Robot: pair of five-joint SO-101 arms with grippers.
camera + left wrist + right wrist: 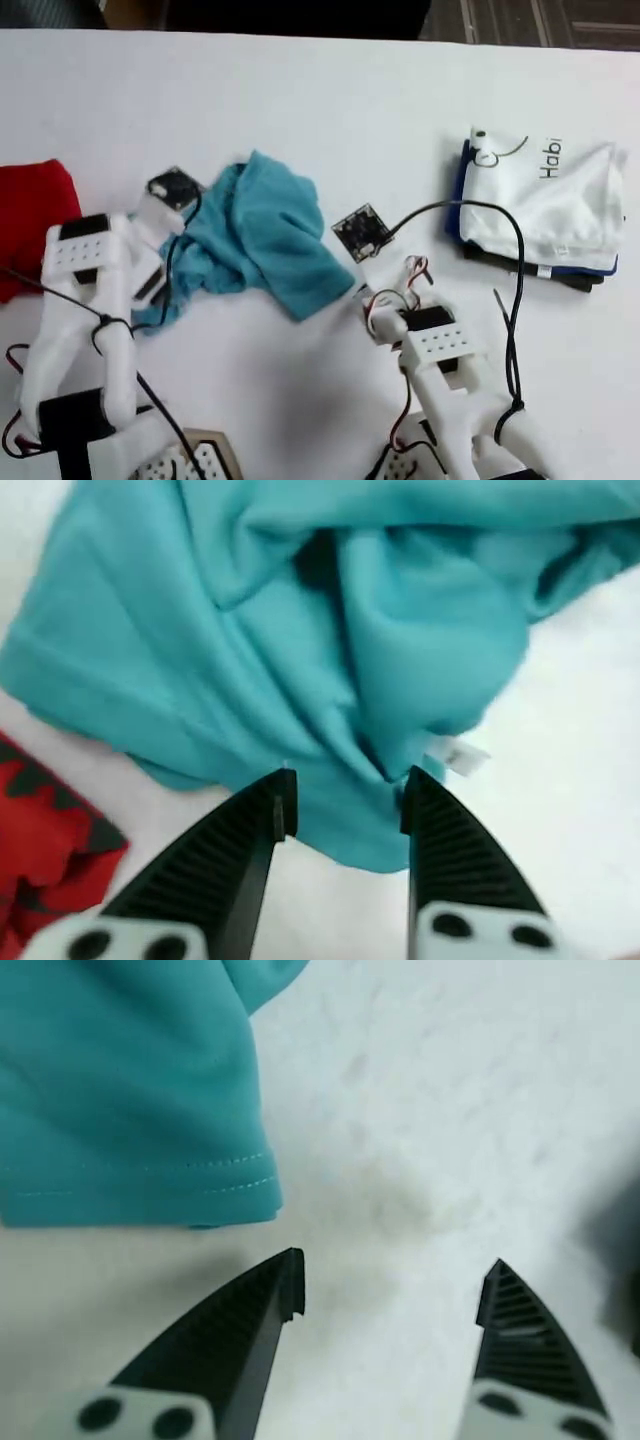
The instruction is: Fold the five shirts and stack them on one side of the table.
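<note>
Right wrist view: teal shirt hem (pixel 140 1195) near spread right gripper (pixel 396 1260)

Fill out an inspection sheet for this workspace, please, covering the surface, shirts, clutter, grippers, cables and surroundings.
Surface: white table, bare around the shirts.
Job's things: teal shirt crumpled mid-table; red shirt at the left edge, partly out of frame; stack of folded shirts on the right, white on top, blue and black beneath.
Clutter: nothing seen.
Grippers: left gripper open over teal shirt's edge; right gripper open over bare table beside teal shirt's hem.
Cables: black cable from the right arm loops across stack's edge in the high view.
Surroundings: dark floor beyond the far edge.
</note>
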